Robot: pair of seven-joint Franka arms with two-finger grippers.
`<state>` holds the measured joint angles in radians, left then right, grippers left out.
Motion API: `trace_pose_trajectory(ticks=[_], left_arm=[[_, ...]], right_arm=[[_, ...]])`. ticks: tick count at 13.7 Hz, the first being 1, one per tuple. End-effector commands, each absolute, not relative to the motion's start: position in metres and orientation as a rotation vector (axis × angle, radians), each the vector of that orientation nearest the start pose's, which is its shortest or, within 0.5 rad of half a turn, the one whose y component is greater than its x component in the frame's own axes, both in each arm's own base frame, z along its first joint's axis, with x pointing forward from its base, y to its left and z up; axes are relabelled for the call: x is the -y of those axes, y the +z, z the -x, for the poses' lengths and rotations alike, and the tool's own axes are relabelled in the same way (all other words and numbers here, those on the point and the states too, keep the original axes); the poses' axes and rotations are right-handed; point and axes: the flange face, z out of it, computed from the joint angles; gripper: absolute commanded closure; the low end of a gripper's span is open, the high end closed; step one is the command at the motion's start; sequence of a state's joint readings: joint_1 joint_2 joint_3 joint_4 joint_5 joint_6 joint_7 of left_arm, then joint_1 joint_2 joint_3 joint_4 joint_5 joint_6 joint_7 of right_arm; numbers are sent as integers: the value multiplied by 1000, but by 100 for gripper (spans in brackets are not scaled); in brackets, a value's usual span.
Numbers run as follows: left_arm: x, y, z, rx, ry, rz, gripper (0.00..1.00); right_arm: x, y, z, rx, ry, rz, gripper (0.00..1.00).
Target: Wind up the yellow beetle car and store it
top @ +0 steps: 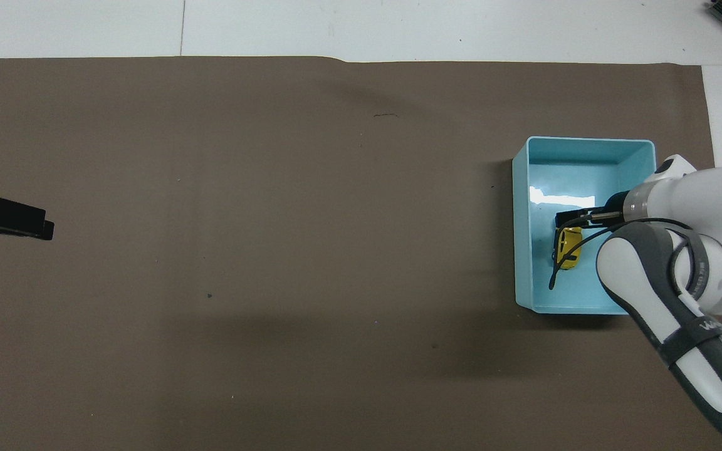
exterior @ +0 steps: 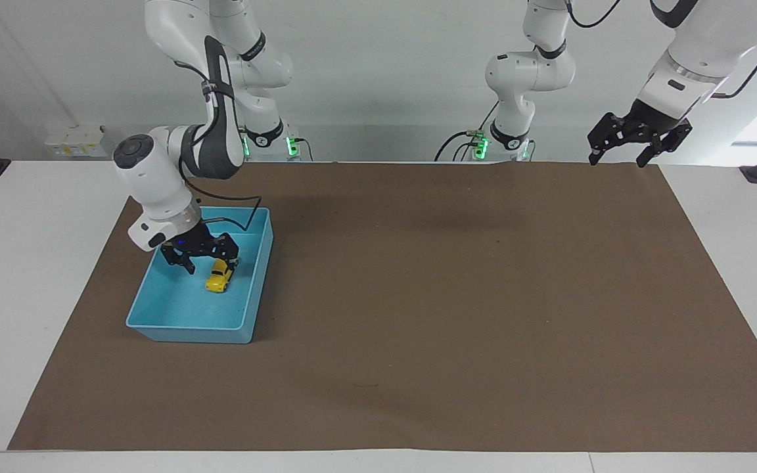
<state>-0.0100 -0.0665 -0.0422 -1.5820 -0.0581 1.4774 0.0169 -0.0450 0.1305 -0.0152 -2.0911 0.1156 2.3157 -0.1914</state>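
Facing view: right claw (exterior: pixel 202 257) hung low inside the blue bin (exterior: pixel 155 315), fingers spread, nothing pinched.
Yellow beetle car (exterior: pixel 219 276): lay on the bin floor, just below the claw and toward its finger on the left arm's side; appeared free of both fingers, though contact with that one finger could not be ruled out.
Overhead view: car (top: pixel 568 247) sat beside the claw (top: pixel 571 220), partly under the arm's black cable; bin wall (top: pixel 521 250) close by on the side toward the surface's middle.
Left claw (exterior: pixel 623 143): waited, spread and empty, raised over the middle of the brown mat's edge at its own end of the surface.
Step in hand (judged): release made, car stored; what remained was withdrawing the right claw.
How to do it well: lift straight up with fingers kept spread, so neither finger nor the dangling cable drags the car; clear the bin rim fully before any sideways travel.
Risk: a wound toy may roll against the bin wall; the wall should contain it.
Progress (judged): nearly complete.
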Motion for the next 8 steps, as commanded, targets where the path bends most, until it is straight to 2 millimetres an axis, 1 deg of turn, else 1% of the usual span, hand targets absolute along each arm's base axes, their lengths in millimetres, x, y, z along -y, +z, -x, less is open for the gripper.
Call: trace_pose_trajectory(ticks=[1, 2, 4, 7, 8], left_arm=[[32, 650, -517, -131, 64, 3186, 0], [31, 650, -517, -129, 62, 3186, 0], [31, 650, -517, -129, 62, 3186, 0], [32, 650, -517, -131, 62, 3186, 0], [32, 650, -517, -131, 62, 3186, 0]], right_arm=[[42, 400, -589, 171, -195, 3126, 0], [44, 411, -593, 196, -206, 3150, 0], [49, 431, -599, 186, -197, 3162, 0], [51, 457, -600, 154, -134, 3162, 0], [51, 472, -597, 134, -125, 3162, 0]])
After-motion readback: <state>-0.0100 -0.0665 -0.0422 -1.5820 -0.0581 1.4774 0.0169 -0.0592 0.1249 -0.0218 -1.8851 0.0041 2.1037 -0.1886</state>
